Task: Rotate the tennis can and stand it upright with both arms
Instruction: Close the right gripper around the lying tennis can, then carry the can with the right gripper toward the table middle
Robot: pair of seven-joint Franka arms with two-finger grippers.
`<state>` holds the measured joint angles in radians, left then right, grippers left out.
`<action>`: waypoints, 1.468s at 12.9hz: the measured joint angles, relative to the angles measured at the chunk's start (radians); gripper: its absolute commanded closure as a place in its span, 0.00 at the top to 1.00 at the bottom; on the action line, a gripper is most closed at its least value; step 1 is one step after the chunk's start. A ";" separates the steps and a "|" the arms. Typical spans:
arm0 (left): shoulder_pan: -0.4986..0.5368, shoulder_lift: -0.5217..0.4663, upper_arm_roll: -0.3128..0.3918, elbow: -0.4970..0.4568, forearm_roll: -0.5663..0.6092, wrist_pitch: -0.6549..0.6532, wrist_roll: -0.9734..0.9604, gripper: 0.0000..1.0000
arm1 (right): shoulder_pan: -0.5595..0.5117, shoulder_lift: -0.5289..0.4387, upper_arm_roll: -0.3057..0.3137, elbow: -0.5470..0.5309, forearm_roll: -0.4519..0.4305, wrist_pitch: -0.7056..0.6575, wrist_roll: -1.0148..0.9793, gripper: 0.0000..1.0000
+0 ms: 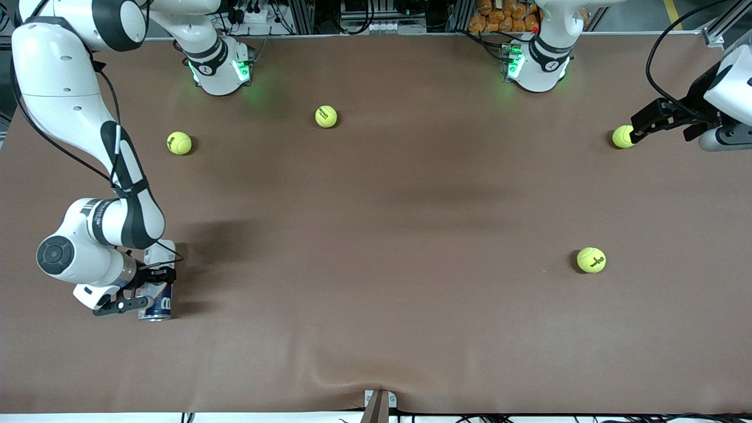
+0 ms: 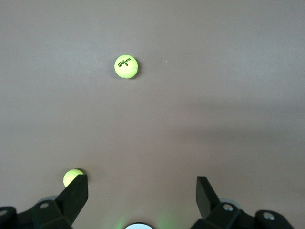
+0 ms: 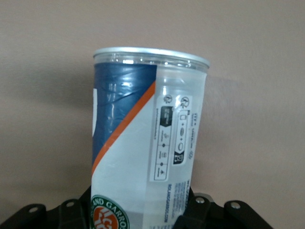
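Note:
The tennis can (image 1: 159, 304) lies on its side on the brown table near the right arm's end, its silvery rim toward the front camera. My right gripper (image 1: 148, 289) is shut on the can's middle. In the right wrist view the clear can (image 3: 147, 133), with its blue, white and orange label, fills the space between the fingers of the right gripper (image 3: 143, 214), which it mostly hides. My left gripper (image 1: 637, 126) hovers open and holds nothing at the left arm's end of the table. In the left wrist view its fingers stand wide apart around the left gripper's (image 2: 143, 188) bare middle.
Several yellow-green tennis balls lie scattered: one (image 1: 623, 136) right beside the left gripper's finger, one (image 1: 591, 259) nearer the front camera, two (image 1: 326, 116) (image 1: 179, 143) close to the arm bases. A small bracket (image 1: 379, 402) sits at the table's front edge.

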<state>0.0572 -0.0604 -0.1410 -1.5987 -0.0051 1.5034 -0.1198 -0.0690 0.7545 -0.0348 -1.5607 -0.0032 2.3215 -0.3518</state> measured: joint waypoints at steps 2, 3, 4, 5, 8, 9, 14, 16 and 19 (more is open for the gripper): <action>0.000 0.000 0.000 0.000 0.000 0.000 0.000 1.00 | 0.001 -0.013 0.015 0.023 0.000 0.001 -0.098 0.68; 0.000 0.000 0.000 0.000 0.000 0.000 0.000 1.00 | 0.002 -0.023 0.033 0.031 0.000 0.001 -0.138 0.68; 0.000 0.000 0.000 0.000 0.000 0.000 0.000 1.00 | 0.004 -0.037 0.058 0.037 0.000 0.001 -0.176 0.68; 0.000 0.000 0.000 0.000 0.000 0.000 0.000 1.00 | 0.007 -0.051 0.086 0.040 0.000 0.001 -0.216 0.68; 0.001 0.000 0.001 0.000 0.000 0.000 0.000 1.00 | 0.055 -0.092 0.149 0.044 0.000 -0.003 -0.337 0.68; 0.001 0.000 0.001 0.000 0.000 0.000 0.000 1.00 | 0.090 -0.100 0.154 0.044 0.000 -0.005 -0.367 0.68; 0.005 0.000 0.004 0.000 0.000 0.000 0.000 1.00 | 0.292 -0.112 0.162 0.044 0.000 -0.007 -0.451 0.71; 0.006 0.001 0.004 0.000 0.000 0.000 0.000 1.00 | 0.382 -0.112 0.162 0.042 -0.001 -0.011 -0.469 0.71; 0.007 0.008 0.004 0.000 0.000 0.000 0.000 1.00 | 0.503 -0.113 0.162 0.042 -0.015 -0.005 -0.554 0.71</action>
<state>0.0642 -0.0525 -0.1369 -1.5992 -0.0051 1.5034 -0.1198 0.4340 0.6420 0.1272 -1.5190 -0.0182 2.3167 -0.9060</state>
